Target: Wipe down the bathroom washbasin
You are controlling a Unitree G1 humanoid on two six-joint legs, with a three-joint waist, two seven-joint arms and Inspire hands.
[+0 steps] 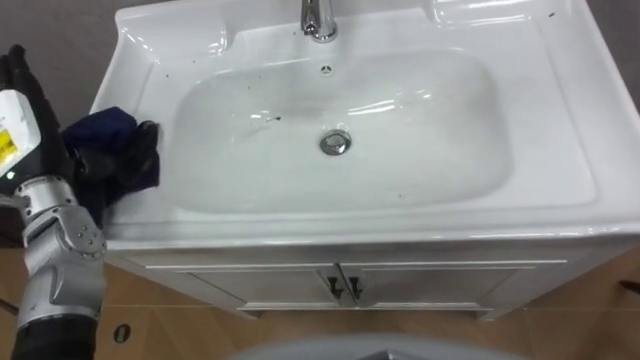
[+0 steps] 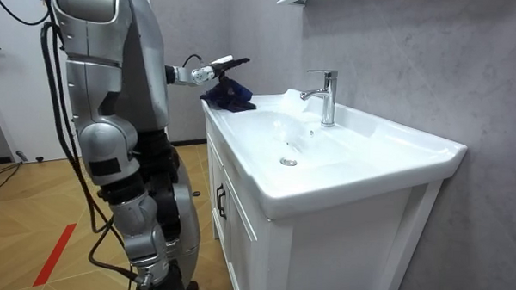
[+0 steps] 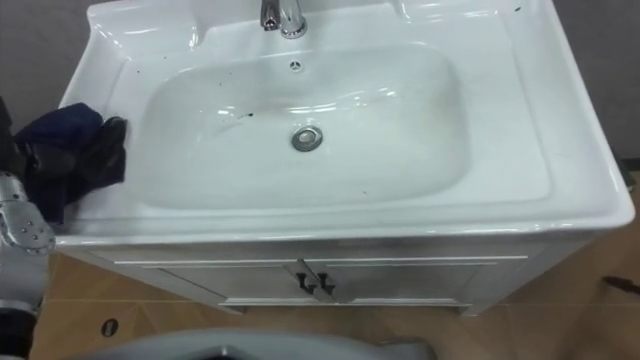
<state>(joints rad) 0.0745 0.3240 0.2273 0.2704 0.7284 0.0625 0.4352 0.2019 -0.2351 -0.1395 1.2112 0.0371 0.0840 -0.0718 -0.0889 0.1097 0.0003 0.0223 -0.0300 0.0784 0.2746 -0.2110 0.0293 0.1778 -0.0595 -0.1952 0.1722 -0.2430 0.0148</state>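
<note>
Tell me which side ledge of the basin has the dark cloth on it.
The left ledge, next to the robot's left hand: the dark blue cloth lies bunched on it. The right ledge carries no cloth.

- white washbasin top, with the basin [image 1: 420, 120] sunk into the middle and a few dark specks in it
- dark blue cloth [image 1: 108, 135] bunched up on the rim at 9 o'clock
- chrome tap [image 1: 318, 18] at 12 o'clock

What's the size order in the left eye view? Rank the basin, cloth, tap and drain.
1. basin
2. cloth
3. tap and drain: about alike; the tap is cut off at the picture's top, so I won't rank them.
</note>
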